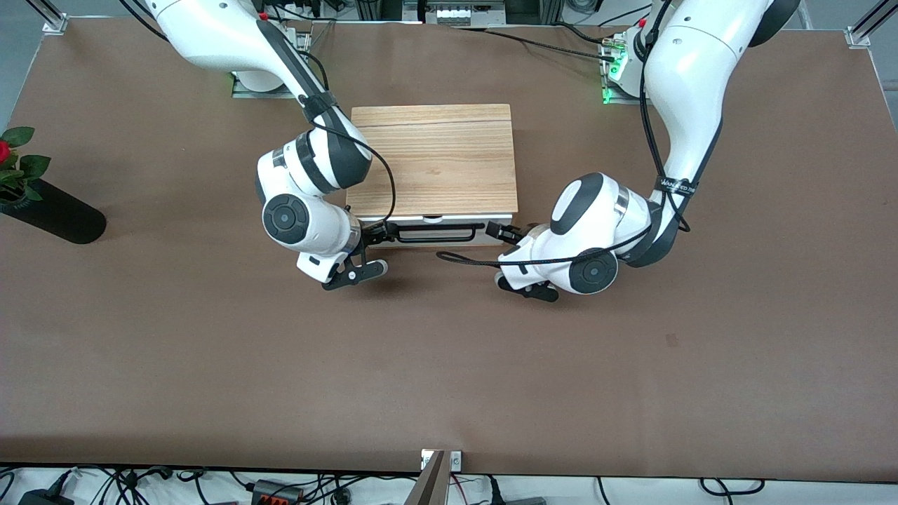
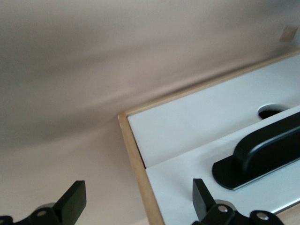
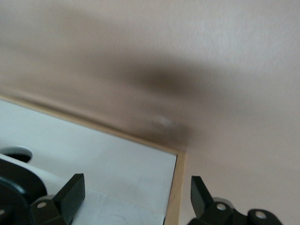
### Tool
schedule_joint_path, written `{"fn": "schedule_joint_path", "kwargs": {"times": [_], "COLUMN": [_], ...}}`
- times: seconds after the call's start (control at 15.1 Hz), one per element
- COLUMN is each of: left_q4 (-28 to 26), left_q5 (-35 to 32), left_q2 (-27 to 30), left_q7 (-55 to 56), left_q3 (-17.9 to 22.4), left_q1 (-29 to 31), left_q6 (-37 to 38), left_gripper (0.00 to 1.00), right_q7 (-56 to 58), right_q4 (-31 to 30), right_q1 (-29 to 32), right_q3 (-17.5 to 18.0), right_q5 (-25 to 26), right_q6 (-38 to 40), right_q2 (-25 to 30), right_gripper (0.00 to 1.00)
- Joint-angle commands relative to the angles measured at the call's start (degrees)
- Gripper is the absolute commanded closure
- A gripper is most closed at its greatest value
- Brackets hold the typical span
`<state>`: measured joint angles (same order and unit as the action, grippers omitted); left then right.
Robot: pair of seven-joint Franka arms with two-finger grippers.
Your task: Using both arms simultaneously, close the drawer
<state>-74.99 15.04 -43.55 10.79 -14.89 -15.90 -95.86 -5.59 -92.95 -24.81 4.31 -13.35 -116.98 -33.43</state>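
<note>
Brown counter (image 1: 210,365), drawer (image 1: 435,231) almost home in its wood box (image 1: 435,154).
I hold the left end effector (image 2: 136,201) and right end effector (image 3: 136,197) spread wide against the front's two ends, so the push stays even.

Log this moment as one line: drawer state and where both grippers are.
drawer: nearly shut in wooden box | left gripper: open, at drawer front's corner | right gripper: open, at other front corner

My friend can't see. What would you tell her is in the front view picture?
Two white robot arms reach to a wooden box on a brown table, the left gripper and right gripper open at either end of the drawer and its black handle. A rose sits at the table's edge.
</note>
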Motion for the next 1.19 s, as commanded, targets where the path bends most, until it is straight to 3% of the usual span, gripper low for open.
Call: {"fn": "schedule_joint_path", "kwargs": {"times": [0.0,0.33,0.6,0.86,1.12], "left_q4": [-0.42,-0.24,1.86,5.55,5.56], "left_q5": [1.22,3.23,3.68,3.33,0.01], "left_q2": [-0.40,-0.66,-0.84,0.56,5.82], "left_q7": [-0.68,-0.68,-0.68,-0.68,-0.60], "left_q3": [0.04,0.12,0.74,0.65,1.09], "left_q1": [-0.10,0.16,1.04,5.78,9.30], "left_q6": [1.64,1.20,-1.96,-1.79,-1.53], "left_gripper": [0.00,0.00,0.00,0.00,0.00], "right_q7": [0.32,0.40,0.84,1.11,1.11], "right_q4": [-0.48,-0.04,4.08,4.71,6.11], "right_q1": [-0.15,0.11,0.64,0.81,0.73], "right_q3": [-0.09,-0.18,-0.97,-5.44,-9.84], "right_q5": [-1.06,-0.97,-0.36,0.17,5.07], "right_q6": [2.37,2.28,2.46,2.72,12.37], "right_q2": [0.91,1.61,2.05,6.70,11.96], "right_gripper": [0.00,0.00,0.00,0.00,0.00]}}
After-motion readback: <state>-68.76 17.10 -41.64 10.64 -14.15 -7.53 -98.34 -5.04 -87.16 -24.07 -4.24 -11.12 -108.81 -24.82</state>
